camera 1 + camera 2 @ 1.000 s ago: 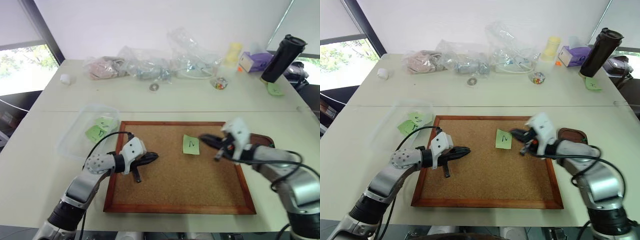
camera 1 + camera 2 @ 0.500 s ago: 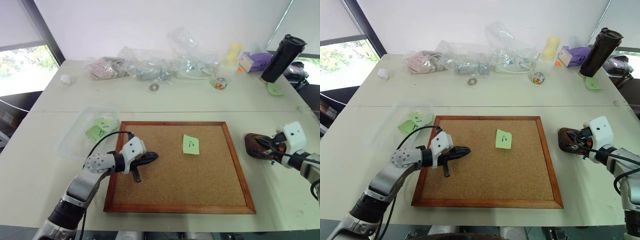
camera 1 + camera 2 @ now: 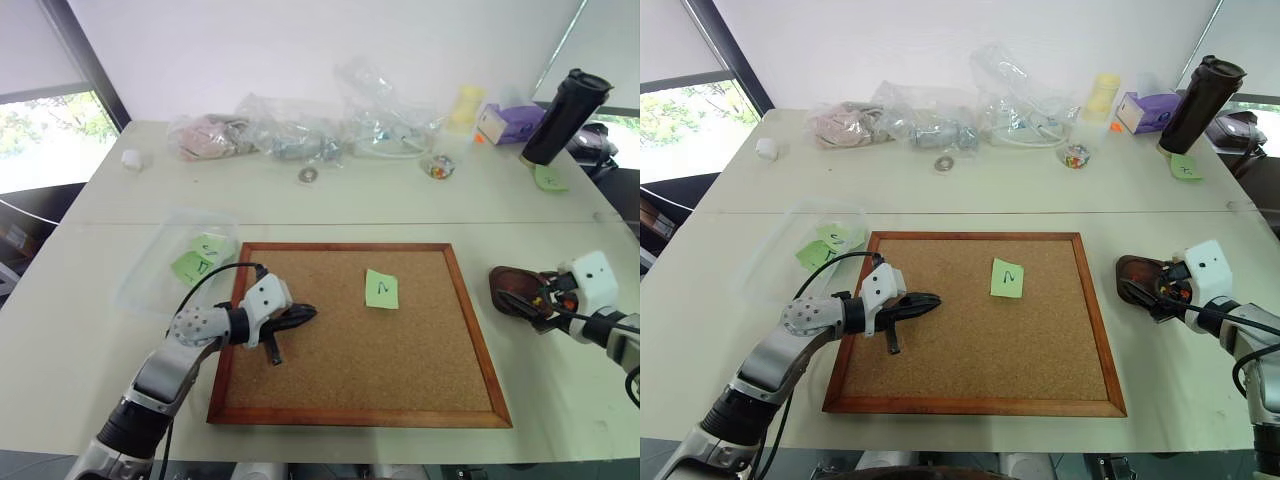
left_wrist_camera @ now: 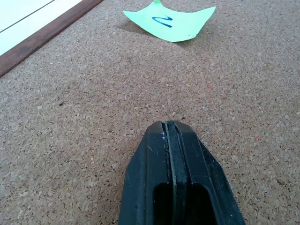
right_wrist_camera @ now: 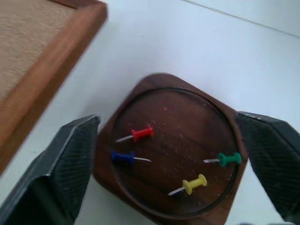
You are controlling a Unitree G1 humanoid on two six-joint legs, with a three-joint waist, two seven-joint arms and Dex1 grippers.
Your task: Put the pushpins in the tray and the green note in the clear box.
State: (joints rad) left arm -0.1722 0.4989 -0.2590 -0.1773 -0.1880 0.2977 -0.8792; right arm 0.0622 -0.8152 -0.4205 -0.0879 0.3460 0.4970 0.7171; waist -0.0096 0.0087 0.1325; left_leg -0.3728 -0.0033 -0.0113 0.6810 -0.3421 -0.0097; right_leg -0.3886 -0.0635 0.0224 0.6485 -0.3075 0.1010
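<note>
Pushpins [image 5: 180, 161]: four, red, blue, green and yellow, lying loose inside the tray [image 5: 206, 117], a small dark brown dish on the white table [image 3: 330, 205] just beside the right edge of the corkboard [image 3: 350, 390]. Right gripper [image 5: 171, 159]: poised over the tray, fingers spread wide to either side of the dish, holding nothing. Green note [image 3: 381, 288]: flat on the corkboard, right of centre, one dark handwritten mark on it, no pin visible through it; the near corners curl up slightly in the left wrist view. Left gripper [image 3: 303, 314]: low over the left part of the corkboard, fingers pressed fully together and empty, tip aimed toward the note but well apart from it. Clear box [image 3: 150, 275]: on the table just off the board's left edge, with other green notes [image 3: 198, 257] already inside. Judgement: the pin step looks finished, the note step remains. To do it well, the right gripper should lift straight up so a finger does not nudge the tray; whichever gripper takes the note should open first, come in low at a lifted corner, pinch the paper edge rather than scrape the cork, then carry it left and release over the box. Rear of table: clear plastic bags [image 3: 300, 125], a dark bottle [image 3: 565, 115].
</note>
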